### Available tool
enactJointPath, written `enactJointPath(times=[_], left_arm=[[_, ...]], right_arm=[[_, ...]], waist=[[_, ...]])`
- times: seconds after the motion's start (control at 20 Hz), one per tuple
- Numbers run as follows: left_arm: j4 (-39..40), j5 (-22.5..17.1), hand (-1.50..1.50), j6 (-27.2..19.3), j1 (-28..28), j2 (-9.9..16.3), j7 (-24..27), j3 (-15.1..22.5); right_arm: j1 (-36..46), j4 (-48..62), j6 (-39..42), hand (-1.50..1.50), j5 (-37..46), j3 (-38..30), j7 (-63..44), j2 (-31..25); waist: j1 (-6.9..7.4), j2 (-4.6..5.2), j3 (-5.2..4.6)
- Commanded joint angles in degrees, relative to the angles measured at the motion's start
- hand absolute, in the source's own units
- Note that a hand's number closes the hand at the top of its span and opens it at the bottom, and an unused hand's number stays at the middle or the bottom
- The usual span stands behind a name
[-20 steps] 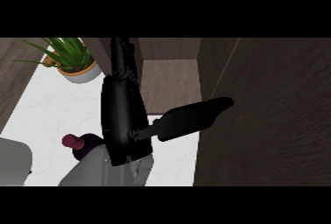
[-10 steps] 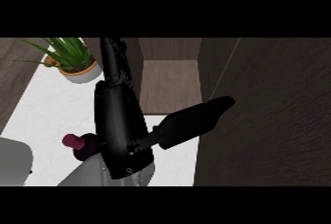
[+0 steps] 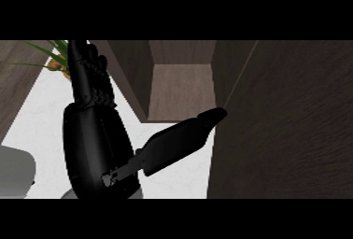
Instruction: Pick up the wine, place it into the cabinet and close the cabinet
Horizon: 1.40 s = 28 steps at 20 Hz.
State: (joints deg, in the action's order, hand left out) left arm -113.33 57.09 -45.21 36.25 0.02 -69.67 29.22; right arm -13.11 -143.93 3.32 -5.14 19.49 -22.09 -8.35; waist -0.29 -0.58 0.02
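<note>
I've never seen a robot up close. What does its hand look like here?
The one hand in view is glossy black throughout: a broad rounded palm, slim ridged fingers built from short segments, and a thick flat thumb ending in a rounded tip. No cables or markings show.

Cabinet (image 3: 180,91) dark wood, open, inside bare brown wood. Its door (image 3: 289,126) stands swung out to the cabinet's right, edge toward me. Wine bottle isn't visible near the cabinet from my view.

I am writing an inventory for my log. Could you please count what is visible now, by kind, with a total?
Hand: 1
Plant: 1
Cabinet: 1
Cabinet door: 1
Counter: 1
Grey object at the left edge, kind unclear: 1
Total: 6
</note>
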Motion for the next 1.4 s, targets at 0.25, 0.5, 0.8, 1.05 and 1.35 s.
enactJointPath(times=[0.25,0.5,0.8,1.05,1.35], left_arm=[[-10.18,2.68,-1.5,8.63,-8.1,0.4,-3.87,-3.07],[-13.92,2.98,-1.5,11.47,-12.19,0.69,-3.64,-4.58],[-21.44,-2.1,-1.5,11.08,-23.58,5.5,0.83,-6.72],[-21.39,-4.3,-1.5,8.75,-29.66,4.29,4.97,-4.44],[-20.76,-8.28,-1.5,6.98,-32.78,4.75,7.85,-8.08]], right_arm=[[-5.32,-14.63,-1.09,-1.5,-1.86,0.52,-5.82,-2.3],[-1.37,-13.55,-2.14,-1.5,-2.35,0.35,-7.01,-2.32],[0.63,-11.99,-4.44,-1.5,0.54,2.74,-7.66,-0.84],[1.46,-13.3,-4.17,-1.5,-0.57,1.19,-8.95,-2.44],[1.15,-14.35,-3.97,-1.5,-3.21,-1.28,-8.94,-3.02]], waist=[[-0.22,0.04,-0.03],[0.15,0.14,-0.02],[0.3,0.23,-0.12],[-0.04,0.28,-0.08],[-0.38,0.3,0.0]])
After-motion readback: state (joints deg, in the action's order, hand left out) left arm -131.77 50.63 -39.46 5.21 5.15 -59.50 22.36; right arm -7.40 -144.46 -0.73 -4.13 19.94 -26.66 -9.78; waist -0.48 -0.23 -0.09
